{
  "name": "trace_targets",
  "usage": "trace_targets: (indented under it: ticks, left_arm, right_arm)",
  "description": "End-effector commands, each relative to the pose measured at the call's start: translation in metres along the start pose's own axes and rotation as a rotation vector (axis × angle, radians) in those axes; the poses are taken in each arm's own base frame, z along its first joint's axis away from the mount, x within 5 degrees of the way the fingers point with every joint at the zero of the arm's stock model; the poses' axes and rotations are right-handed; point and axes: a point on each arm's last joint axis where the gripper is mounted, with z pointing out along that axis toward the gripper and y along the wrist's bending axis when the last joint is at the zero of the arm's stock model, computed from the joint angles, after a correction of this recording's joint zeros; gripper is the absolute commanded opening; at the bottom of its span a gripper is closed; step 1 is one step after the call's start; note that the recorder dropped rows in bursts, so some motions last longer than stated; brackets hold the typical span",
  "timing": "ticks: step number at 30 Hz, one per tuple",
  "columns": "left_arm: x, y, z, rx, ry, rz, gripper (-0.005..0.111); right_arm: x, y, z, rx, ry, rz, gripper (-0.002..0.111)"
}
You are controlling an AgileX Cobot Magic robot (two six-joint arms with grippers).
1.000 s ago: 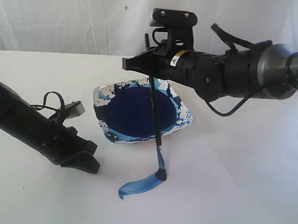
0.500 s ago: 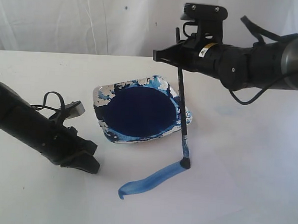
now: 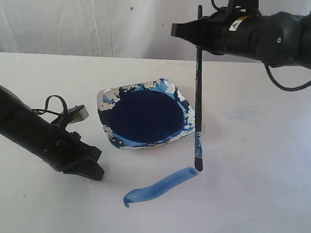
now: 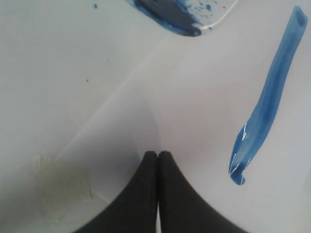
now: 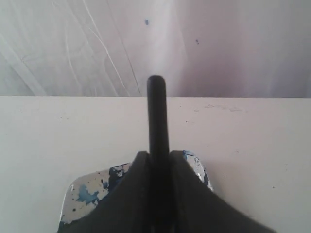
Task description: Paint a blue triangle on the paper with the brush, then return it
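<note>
My right gripper (image 3: 187, 31) is clenched on the top of the brush (image 3: 197, 92). The brush hangs almost upright below the jaws, its blue tip down at the right end of the one curved stroke that is the blue triangle (image 3: 159, 189) so far. Whether the bristles touch the paper (image 4: 194, 107) I cannot tell. The dish (image 3: 107, 101) sits just far-left of the tip, its right corner close beside the handle, so I judge the next side should run right or near, where the sheet is bare. My left gripper (image 4: 158, 154) lies pressed together on nothing, left of the stroke, well clear
</note>
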Motion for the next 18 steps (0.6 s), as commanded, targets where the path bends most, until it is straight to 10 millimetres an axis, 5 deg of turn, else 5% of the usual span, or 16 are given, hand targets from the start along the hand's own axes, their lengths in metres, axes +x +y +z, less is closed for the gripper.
trace_targets:
  ticks: [1, 9, 18]
  left_arm:
    - [0.005, 0.003, 0.003, -0.027, 0.029, 0.026, 0.000]
    - [0.005, 0.003, 0.003, -0.027, 0.029, 0.026, 0.000]
    - [0.005, 0.003, 0.003, -0.027, 0.029, 0.026, 0.000]
  right_arm:
    - [-0.006, 0.012, -0.014, -0.032, 0.014, 0.037, 0.000]
    - [0.005, 0.081, -0.023, -0.211, -0.035, -0.017, 0.000]
    - [0.009, 0.082, -0.036, -0.219, 0.043, -0.047, 0.000]
